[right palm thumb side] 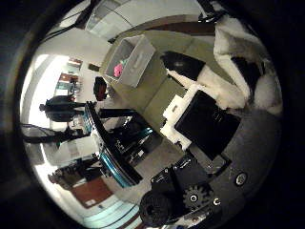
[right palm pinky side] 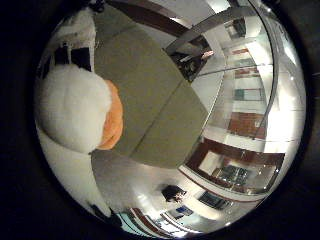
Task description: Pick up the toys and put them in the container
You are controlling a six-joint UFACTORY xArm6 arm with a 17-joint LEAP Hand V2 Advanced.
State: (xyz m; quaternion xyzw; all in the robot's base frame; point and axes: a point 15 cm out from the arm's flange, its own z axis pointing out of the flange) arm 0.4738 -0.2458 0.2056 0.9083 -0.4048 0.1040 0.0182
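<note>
An orange toy, only partly seen, shows beyond my hand's white and black fingers, which fill the left of the little finger side view. My right hand (right palm thumb side: 205, 124) has its white and black fingers curled around the toy, and holds it above the olive table (right palm pinky side: 150, 100). The container (right palm thumb side: 131, 59), a pale open bin, stands on the same table some way off. A pink toy (right palm thumb side: 117, 70) lies inside it.
The olive table ends in edges with pale floor (right palm pinky side: 135, 185) beyond and below them. A dark metal frame (right palm thumb side: 114, 148) stands on the floor beside the table. A small black object (right palm pinky side: 172, 192) lies on the floor farther out.
</note>
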